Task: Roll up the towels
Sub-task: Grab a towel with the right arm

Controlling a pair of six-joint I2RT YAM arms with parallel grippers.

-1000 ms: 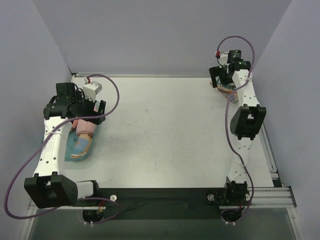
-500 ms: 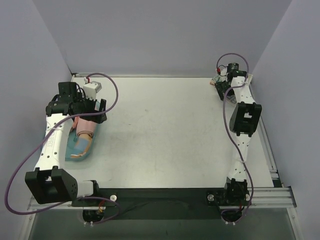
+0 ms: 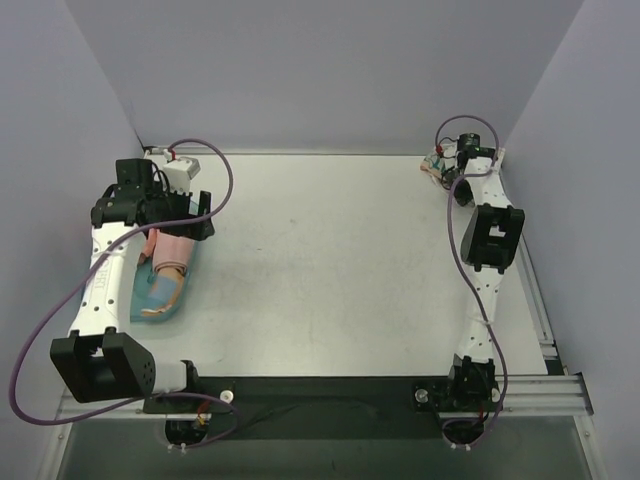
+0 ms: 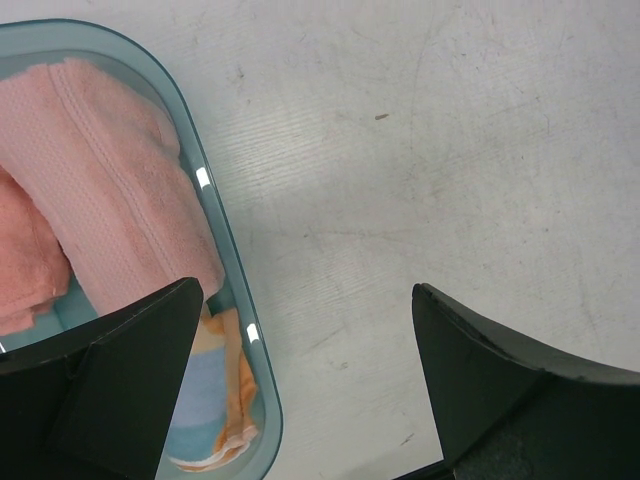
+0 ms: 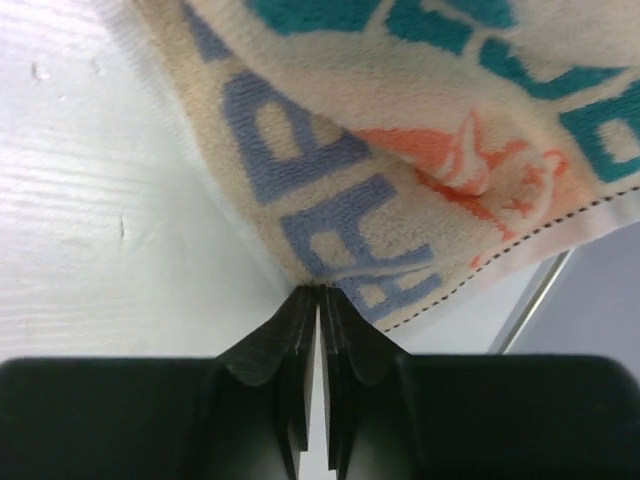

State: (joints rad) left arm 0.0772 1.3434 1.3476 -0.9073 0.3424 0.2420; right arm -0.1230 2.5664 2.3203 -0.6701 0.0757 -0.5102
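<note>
Whitish lettered towel (image 5: 400,150), its edge nipped by the closed right pincer (image 5: 319,290); left pincer (image 4: 305,300) gapes empty, tray (image 4: 226,250) rim beneath.

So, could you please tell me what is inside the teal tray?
The teal tray holds a pink towel and a striped towel. The left gripper, open above, hides the rest.

Bright, even overhead light. Two white glints on the tray (image 4: 226,252) rim; the pink towel (image 4: 110,170) inside it shows crisp weave; soft shadow on the table (image 4: 450,150) just beside.
</note>
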